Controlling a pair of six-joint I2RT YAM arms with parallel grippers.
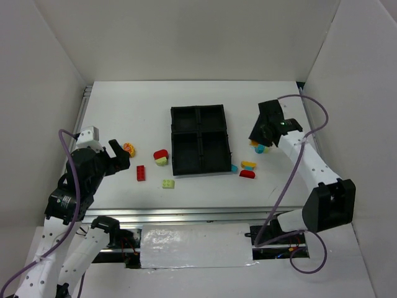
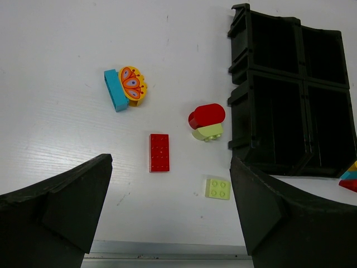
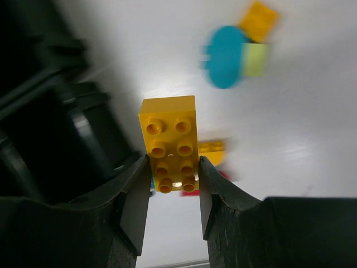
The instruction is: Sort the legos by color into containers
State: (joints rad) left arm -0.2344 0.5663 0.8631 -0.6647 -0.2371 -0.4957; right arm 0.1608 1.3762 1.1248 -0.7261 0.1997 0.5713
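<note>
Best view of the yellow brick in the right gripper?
Right wrist: the yellow brick is close up with its studs visible, pinched by the right gripper. Top external: can't pick it out under the gripper. Left wrist: not in frame.

The black four-compartment plastic tray (image 1: 198, 139) fills the table's middle. The white tabletop (image 1: 136, 105) behind it runs bare to the white enclosure walls (image 1: 56, 81). Left of the tray, a red rounded brick on a lime piece (image 2: 207, 120) sits just beside the tray wall. A flat red brick (image 2: 159, 152), a lime square brick (image 2: 217, 188) and a cyan-and-orange butterfly piece (image 2: 125, 88) lie apart, leaving gaps. A yellow bar brick (image 1: 248, 164) and a red domed brick (image 1: 247, 174) crowd the tray's right front corner. The right gripper (image 3: 174, 167), clamped on a yellow studded brick (image 3: 169, 139), hangs nearby.
</note>
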